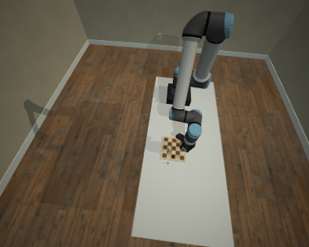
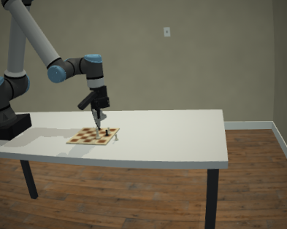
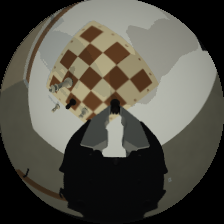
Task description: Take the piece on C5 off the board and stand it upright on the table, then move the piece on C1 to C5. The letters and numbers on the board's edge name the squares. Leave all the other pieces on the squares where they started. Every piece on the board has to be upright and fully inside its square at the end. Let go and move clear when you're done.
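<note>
The chessboard [image 1: 163,158] [image 2: 71,143] [image 3: 148,75] lies on the white table [image 1: 182,197] [image 2: 173,142]. My gripper [image 2: 99,126] [image 3: 115,106] is shut on a black piece [image 3: 115,103], low over an edge square of the board. I cannot tell if the piece touches the board. A tall light piece [image 2: 97,133] [image 3: 62,85], another black piece [image 1: 173,156] [image 2: 106,133] [image 3: 71,104] and a small light piece [image 2: 108,129] [image 3: 83,112] stand on the board. Another small light piece [image 1: 167,163] [image 2: 116,137] [image 3: 55,106] stands upright on the table beside the board. Square labels are unreadable.
The arm's base [image 1: 171,94] [image 2: 12,127] stands at one end of the table. The light pieces and the black piece on the board stand close together near the edge farthest from the base. The dark arm and wrist hang over one side of the board.
</note>
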`<state>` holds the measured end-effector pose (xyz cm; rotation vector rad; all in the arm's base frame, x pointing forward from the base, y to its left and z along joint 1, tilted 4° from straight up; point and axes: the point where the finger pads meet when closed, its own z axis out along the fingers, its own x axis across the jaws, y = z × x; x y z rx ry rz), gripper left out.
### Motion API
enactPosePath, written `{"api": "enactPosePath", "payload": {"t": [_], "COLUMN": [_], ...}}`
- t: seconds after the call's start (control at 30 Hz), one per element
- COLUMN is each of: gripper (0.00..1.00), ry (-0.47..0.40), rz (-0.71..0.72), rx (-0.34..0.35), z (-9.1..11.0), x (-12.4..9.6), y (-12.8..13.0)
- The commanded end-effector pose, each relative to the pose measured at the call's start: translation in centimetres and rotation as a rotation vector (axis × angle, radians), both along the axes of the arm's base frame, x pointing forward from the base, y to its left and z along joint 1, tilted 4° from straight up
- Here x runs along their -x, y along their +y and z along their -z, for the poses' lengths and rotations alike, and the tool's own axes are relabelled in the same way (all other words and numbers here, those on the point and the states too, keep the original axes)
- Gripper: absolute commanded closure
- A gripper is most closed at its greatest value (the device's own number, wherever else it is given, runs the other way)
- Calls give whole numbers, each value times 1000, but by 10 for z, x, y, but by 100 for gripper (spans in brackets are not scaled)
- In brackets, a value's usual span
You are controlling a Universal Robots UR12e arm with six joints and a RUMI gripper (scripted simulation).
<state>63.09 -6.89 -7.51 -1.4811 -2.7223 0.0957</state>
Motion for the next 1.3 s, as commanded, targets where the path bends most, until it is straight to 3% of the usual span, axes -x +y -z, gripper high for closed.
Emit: {"api": "enactPosePath", "payload": {"t": [0.0, 1.27], "gripper": [100, 100], "ry": [-1, -1], "rz": [0, 0], "rx": [0, 0], "z": [0, 3], "x": [-1, 0], "y": [0, 0]}}
